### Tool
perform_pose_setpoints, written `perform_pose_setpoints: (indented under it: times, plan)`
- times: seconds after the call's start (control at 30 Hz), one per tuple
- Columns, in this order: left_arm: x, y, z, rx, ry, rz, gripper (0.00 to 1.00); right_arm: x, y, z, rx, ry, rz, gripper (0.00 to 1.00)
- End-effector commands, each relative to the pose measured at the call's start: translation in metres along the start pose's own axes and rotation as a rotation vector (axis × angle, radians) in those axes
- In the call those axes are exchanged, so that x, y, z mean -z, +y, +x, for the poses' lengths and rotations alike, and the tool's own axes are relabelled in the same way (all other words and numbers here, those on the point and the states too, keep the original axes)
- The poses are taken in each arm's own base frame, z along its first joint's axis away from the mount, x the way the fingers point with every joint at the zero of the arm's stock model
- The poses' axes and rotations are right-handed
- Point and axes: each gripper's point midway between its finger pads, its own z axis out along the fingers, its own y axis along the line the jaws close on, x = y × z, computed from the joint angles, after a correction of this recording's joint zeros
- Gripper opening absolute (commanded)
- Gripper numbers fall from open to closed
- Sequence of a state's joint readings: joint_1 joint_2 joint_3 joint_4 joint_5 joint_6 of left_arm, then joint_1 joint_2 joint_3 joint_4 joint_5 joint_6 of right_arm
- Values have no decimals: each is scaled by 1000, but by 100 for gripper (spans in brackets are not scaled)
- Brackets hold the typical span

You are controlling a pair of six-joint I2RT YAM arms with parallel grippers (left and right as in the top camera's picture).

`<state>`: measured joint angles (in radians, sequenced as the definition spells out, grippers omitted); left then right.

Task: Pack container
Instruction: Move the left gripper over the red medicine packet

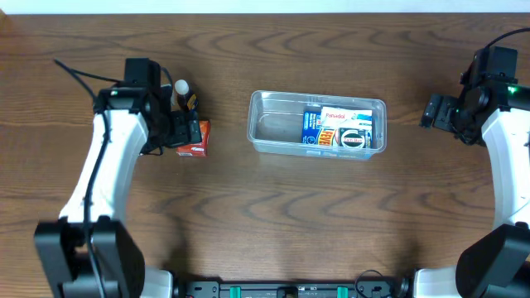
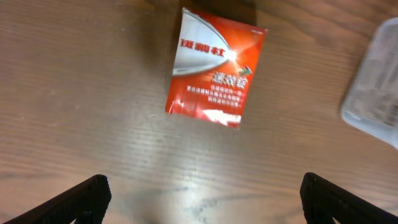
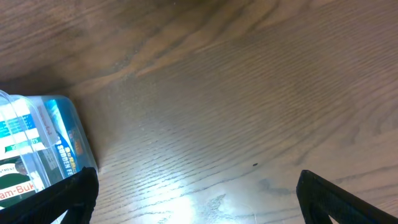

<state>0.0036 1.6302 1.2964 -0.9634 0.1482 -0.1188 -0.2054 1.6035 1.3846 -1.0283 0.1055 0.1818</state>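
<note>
Left wrist view has the left gripper [image 2: 205,199] spread wide and empty, red box [image 2: 214,71] just ahead of its fingers, container [image 2: 373,87] off to the side, and an off-centre close could nudge that skewed box away.

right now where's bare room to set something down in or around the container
Free: the left half of the container; the table between it and the red box; the table between it and the right gripper. Crowded: its right half, filled with boxes.
</note>
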Motion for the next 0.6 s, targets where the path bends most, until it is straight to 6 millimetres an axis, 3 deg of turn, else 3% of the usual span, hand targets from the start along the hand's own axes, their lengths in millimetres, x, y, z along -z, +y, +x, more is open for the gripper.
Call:
perform_pose_setpoints:
  times: [0.0, 0.27, 0.57]
  plan:
    - [-9, -1, -6, -10, 12, -3, 98, -1, -3, -1, 3, 0, 8, 99]
    - [-27, -3, -17, -77, 6, 1, 98, -1, -3, -1, 3, 0, 8, 99]
    - [-30, -17, -28, -205, -49, 11, 100, -1, -3, -1, 3, 0, 8, 99]
